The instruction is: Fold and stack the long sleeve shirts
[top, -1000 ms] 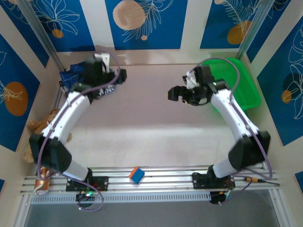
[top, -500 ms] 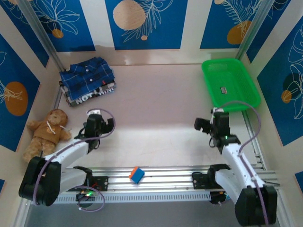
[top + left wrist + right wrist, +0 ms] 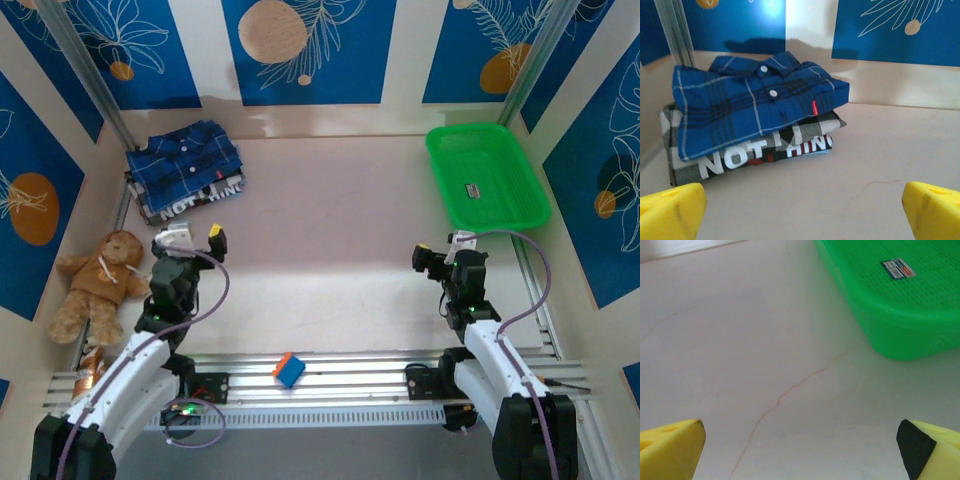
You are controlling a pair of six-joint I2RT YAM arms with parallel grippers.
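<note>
Plaid shirt (image 3: 755,107) lay folded atop checked shirt (image 3: 742,159); left gripper (image 3: 193,237) and right gripper (image 3: 442,251) stood open, empty: task apparently finished.

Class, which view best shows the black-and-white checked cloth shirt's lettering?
Left wrist: the black-and-white checked cloth shirt is close, lettering legible under the dark blue plaid cloth shirt. Top external shows it small, far off.
</note>
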